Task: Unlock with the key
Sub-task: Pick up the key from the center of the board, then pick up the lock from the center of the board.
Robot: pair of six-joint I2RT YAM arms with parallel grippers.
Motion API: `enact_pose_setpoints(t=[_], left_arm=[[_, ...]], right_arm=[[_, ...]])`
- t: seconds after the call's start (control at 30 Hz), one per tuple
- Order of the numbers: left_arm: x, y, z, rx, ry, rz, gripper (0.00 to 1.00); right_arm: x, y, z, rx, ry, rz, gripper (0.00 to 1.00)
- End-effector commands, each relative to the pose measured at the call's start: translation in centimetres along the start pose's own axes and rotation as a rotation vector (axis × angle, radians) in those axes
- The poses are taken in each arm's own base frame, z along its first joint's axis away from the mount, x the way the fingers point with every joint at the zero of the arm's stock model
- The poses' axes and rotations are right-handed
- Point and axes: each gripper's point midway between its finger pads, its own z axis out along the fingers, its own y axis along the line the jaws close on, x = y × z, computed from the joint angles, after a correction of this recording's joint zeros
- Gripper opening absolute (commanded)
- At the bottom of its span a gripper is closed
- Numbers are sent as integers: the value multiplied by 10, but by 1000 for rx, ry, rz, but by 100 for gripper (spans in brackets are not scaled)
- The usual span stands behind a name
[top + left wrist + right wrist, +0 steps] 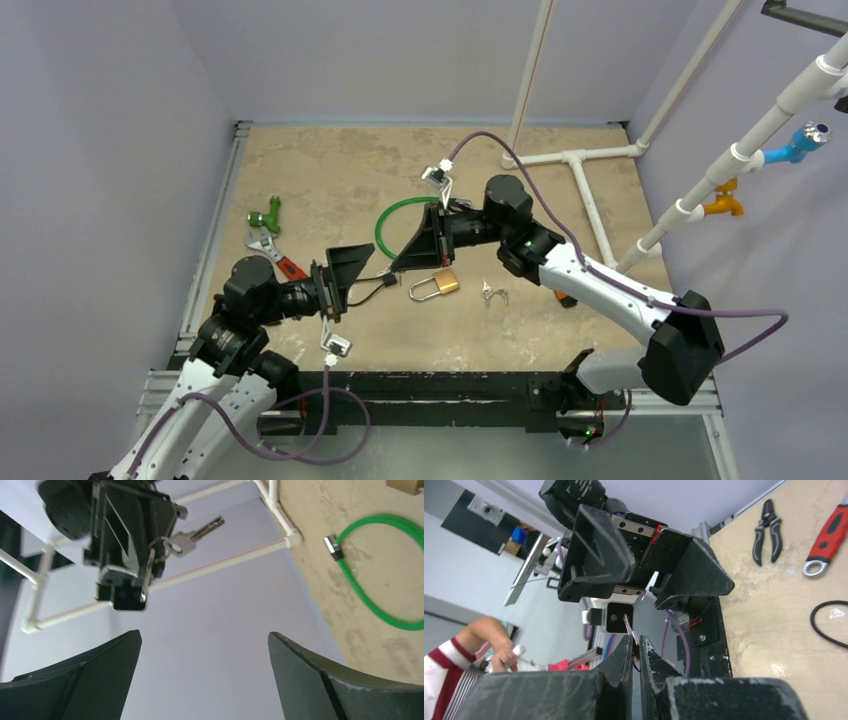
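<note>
Top view first: the right end effector (405, 258) and the left end effector (345, 280) are pointed at each other over the table (330, 170), tips close but not touching. The padlock (437, 286) lies flat on the table just below and in front of the right end effector, and its shackle looks shut as far as I can tell. A second small bunch of keys (492, 294) sits just beyond the padlock, on the side away from the left end effector. A green cable (392, 222) loops behind the right one.

Left wrist cam: the left end effector (204, 635) is spread wide with nothing between its fingers. Straight ahead of it, the right end effector (142, 555) has the key (197, 534) sticking out sideways, with a key ring (150, 567) dangling off it. The green cable (380, 575) is off to the side.

Right wrist cam: the right end effector (634, 647) is pinched all the way down on the key's thin metal edge (629, 626). The left end effector (649, 555) gapes open right opposite. Pliers (766, 530) and a red-handled wrench (826, 535) lie further out.

My read is that the key is now in the right arm's hands and the unlocking itself hasn't started. Next up, the right arm needs to swing down to the padlock and line the blade up with the keyhole. The left one probably has to pin the padlock body so it doesn't slide or spin.
</note>
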Motion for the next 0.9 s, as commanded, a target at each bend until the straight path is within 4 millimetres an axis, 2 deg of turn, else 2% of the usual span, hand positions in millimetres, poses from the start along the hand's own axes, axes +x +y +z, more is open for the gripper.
enact_pose_setpoints(t=[0.0,0.03,0.13,0.23,0.37,0.53,0.73,0.87], left_arm=[[21,2,-21,11,151,-424,100],[25,0,-25,22,187,-590,100],[39,-29,-28,180,342,-1044,100],[48,-58,-22,335,445,-1344,100],[77,-70,4,397,514,-1510,100],[110,-97,50,450,524,-1613,100],[143,-127,104,492,492,-1686,100],[166,-152,136,509,519,-1730,100]], right_arm=[[-17,-1,-13,123,-72,-91,0],[-19,-6,-15,164,-84,-99,0],[-25,-25,-27,319,-120,-111,0],[-30,-45,-44,442,-165,-94,0],[-34,-62,-75,557,-238,-64,0],[-35,-61,-113,624,-322,-56,0],[-20,-62,-131,687,-337,-40,0],[-20,-59,-140,717,-368,-42,0]])
